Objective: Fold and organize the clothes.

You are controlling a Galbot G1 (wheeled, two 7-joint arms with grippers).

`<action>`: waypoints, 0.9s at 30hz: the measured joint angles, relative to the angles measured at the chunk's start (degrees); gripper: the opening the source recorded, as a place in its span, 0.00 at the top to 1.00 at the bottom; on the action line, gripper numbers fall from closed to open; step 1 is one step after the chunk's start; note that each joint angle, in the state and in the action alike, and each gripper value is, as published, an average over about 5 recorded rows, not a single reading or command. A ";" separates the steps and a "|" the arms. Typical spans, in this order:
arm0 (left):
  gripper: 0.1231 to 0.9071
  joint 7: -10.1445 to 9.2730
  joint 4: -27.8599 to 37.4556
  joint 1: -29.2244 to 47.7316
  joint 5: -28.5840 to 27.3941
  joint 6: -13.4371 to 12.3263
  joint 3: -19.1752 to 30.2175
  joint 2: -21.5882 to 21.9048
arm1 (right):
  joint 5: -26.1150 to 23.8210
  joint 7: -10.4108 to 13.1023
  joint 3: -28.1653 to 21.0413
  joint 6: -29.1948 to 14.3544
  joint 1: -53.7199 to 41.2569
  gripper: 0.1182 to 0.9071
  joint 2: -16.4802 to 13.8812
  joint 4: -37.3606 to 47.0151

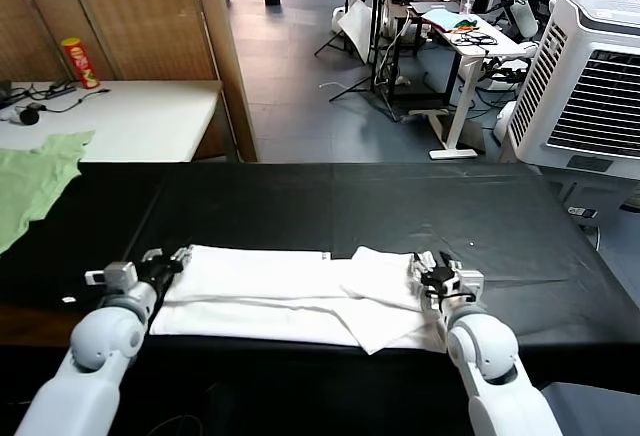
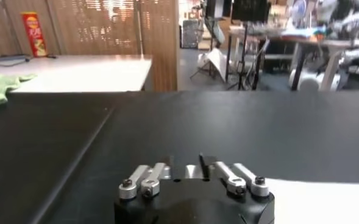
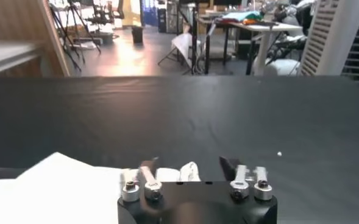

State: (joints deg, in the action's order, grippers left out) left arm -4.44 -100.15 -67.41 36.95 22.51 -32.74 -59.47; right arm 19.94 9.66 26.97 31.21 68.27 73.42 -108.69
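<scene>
- The left gripper point(image 1: 178, 257) sits low over the black table point(image 1: 400, 206), at the left end of the white T-shirt point(image 1: 270, 281). Its fingers stand apart with nothing between them; in the left wrist view point(image 2: 188, 167) only bare black cloth shows in the gap, and a white strip of the shirt point(image 2: 319, 198) lies just beside the gripper's body.
- The right gripper point(image 1: 428, 269) rests at the right end of the same shirt, above a bunched, turned-over flap of fabric. Its jaws are spread too. In the right wrist view point(image 3: 188, 167) a small white peak of cloth rises between the two fingertips, but neither finger presses it, and the rest of the shirt point(image 3: 51, 182) spreads out to one side.
- The T-shirt lies folded into a long flat band across the near part of the table, running left to right between the two grippers, each end touching or just beside a claw. The right part is doubled over, with one corner pointing toward the near edge.
- No print shows on the upturned side.
- Far left, a light green garment point(image 1: 35, 181) hangs partly over the black table's edge, well apart from the shirt.
- Behind it a white table point(image 1: 150, 116) carries a red and yellow can point(image 1: 80, 62).
</scene>
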 joint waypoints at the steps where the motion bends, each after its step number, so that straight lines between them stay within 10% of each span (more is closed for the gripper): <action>1: 0.25 -0.08 -0.19 -0.25 0.62 -0.02 -0.29 0.07 | 0.16 -0.02 0.26 -0.03 0.41 0.15 -0.14 -0.63; 27: 0.14 -0.16 -9.53 -16.37 -0.41 -2.00 -4.85 -5.47 | 2.15 -1.32 2.83 -0.13 5.93 0.14 -1.35 -9.35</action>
State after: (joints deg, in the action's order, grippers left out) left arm -4.60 -109.67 -83.77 36.54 20.51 -37.59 -64.94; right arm 22.09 8.34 29.79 31.08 74.20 72.07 -118.04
